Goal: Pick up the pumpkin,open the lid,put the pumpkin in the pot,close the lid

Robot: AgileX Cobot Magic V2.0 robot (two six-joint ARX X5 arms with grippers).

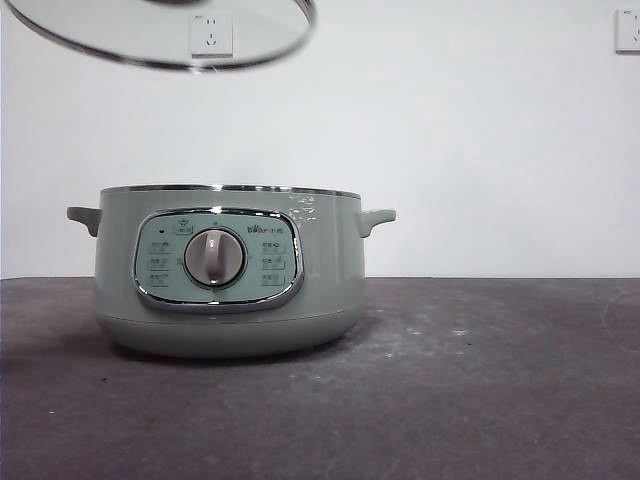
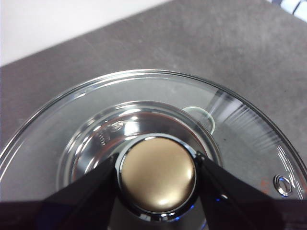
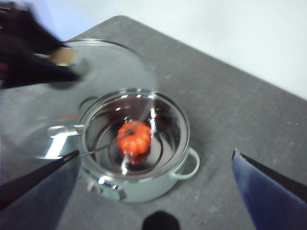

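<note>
The pale green pot [image 1: 225,270] stands open on the dark table, left of centre. In the right wrist view the orange pumpkin [image 3: 134,138] lies on the bottom inside the pot [image 3: 144,184]. My left gripper [image 2: 157,175] is shut on the lid's knob [image 2: 157,177] and holds the glass lid [image 1: 170,35] high above the pot, tilted; the lid [image 3: 53,105] shows beside the pot's opening in the right wrist view. My right gripper [image 3: 153,163] is open and empty, high above the pot.
The dark grey table [image 1: 480,380] stretches to the right of the pot. A white wall with sockets [image 1: 211,36] stands behind. The pot's side handles [image 1: 378,218] stick out on both sides.
</note>
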